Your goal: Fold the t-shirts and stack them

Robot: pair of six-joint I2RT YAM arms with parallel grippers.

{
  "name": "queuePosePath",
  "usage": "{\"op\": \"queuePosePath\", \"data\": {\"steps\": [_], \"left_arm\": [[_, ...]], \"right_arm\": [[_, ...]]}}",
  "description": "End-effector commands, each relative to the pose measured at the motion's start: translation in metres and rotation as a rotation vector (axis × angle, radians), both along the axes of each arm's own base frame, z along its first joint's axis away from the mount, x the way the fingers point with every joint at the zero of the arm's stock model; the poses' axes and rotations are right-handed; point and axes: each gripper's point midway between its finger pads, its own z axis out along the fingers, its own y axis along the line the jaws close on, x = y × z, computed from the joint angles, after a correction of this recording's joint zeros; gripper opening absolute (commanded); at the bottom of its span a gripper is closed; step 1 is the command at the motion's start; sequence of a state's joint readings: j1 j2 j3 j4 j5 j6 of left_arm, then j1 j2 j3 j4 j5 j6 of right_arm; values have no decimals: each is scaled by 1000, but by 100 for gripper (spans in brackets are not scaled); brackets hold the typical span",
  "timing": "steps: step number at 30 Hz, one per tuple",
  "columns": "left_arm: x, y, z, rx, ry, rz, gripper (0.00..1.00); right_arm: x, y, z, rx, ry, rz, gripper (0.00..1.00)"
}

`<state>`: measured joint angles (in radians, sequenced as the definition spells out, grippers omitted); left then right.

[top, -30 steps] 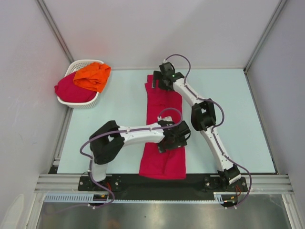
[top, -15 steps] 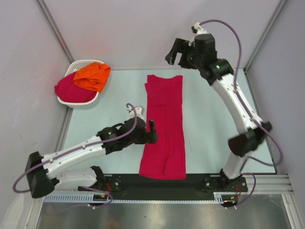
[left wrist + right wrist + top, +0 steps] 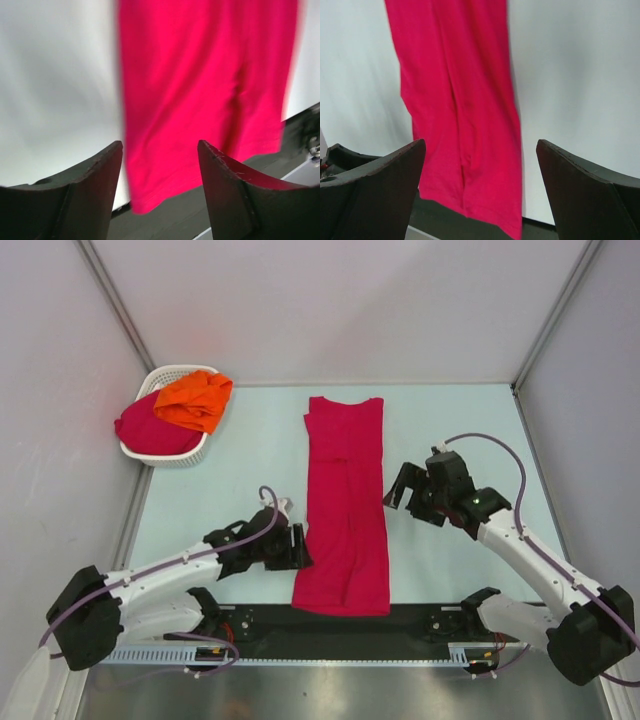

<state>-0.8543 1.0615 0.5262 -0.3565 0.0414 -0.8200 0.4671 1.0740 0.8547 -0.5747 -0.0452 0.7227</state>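
Folded shirt: I'm seeing the folded shirt [image 3: 345, 510] lying flat as a long pink strip mid-table [image 3: 250, 450], running far to near, w/ its near hem overlapping the black rail [image 3: 410, 618].
L gripper: the L gripper [image 3: 300, 546] is sitting low just beside the strip's L edge, toward the near end. Its fingers [image 3: 95, 185] are standing apart w/ nothing btwn them.
R gripper: the R gripper [image 3: 398, 488] is hovering just beside the strip's R edge, abt mid-length. Jaws are spread wide, empty.
Basket: the basket [image 3: 185, 369] is sitting at the far L corner, holding a pink shirt [image 3: 150, 428] w/ an orange shirt [image 3: 195, 400] lying on top.
Wrist cams: both are looking down on the strip; the L view is blurring.
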Motion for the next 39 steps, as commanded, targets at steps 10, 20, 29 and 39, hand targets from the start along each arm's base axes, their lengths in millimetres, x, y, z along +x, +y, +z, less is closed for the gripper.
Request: {"op": "queuePosePath", "data": {"steps": [10,20,29,39], "left_arm": [[-58,18,-43,-105,221,153,38],[-83,24,-57,-63,297,241,0],[-93,31,-57,-35,289,244,1],[-11,33,63,-8,-93,215,91]], "right_arm": [[-26,21,-37,76,96,72,97],[-30,12,-52,10,145,68,98],[-25,16,-61,-5,175,74,98],[30,35,-37,-16,116,116,100]]}}
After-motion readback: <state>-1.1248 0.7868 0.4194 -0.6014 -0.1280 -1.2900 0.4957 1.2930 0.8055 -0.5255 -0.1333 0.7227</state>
